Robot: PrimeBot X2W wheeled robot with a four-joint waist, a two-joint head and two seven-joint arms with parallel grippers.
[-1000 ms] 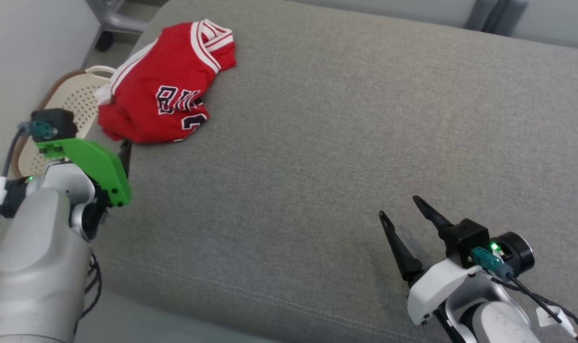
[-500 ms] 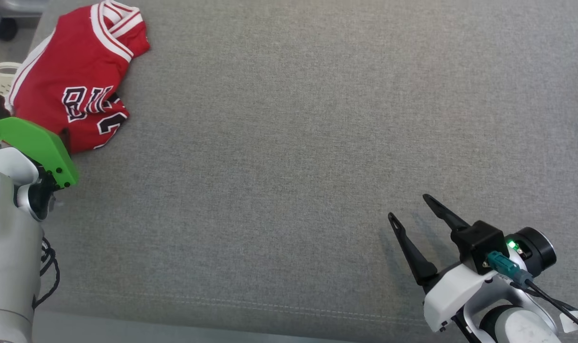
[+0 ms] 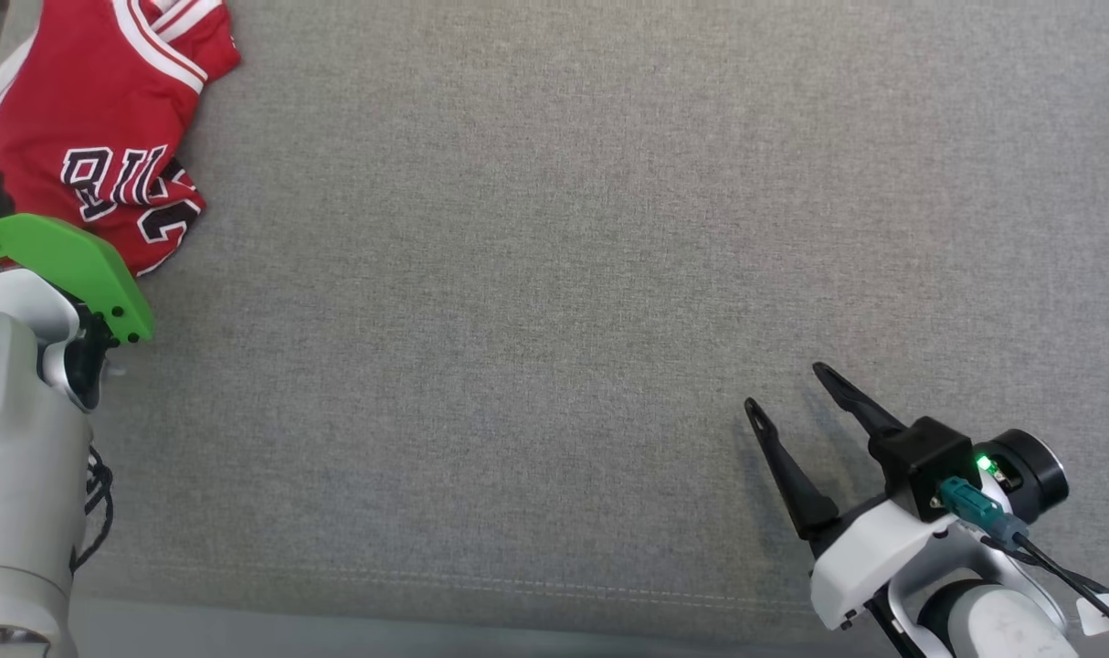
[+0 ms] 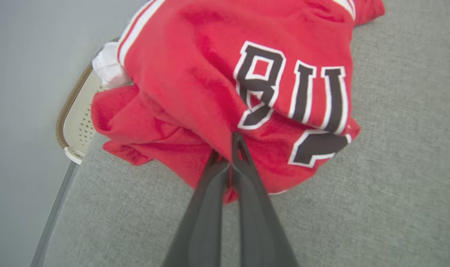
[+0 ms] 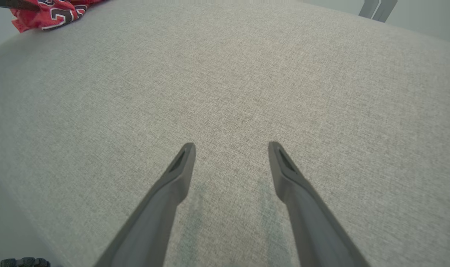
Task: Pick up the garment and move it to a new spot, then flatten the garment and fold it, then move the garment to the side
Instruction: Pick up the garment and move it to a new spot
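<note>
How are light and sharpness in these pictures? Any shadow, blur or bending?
Head view: soft, even light, no glare; the right gripper casts a faint shadow on the grey cushion. Left wrist view: the red garment looks slightly soft, yet its lettering is readable. Right wrist view: the wide lens bends the cushion into a dome; pale shadows lie under the fingers.

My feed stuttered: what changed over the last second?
The left gripper closed its fingers on the near edge of the red jersey. The head camera swung, so the jersey's shift in that view is not its own move. The right gripper stayed open over the grey cushion; the jersey still lies crumpled, not lifted.
</note>
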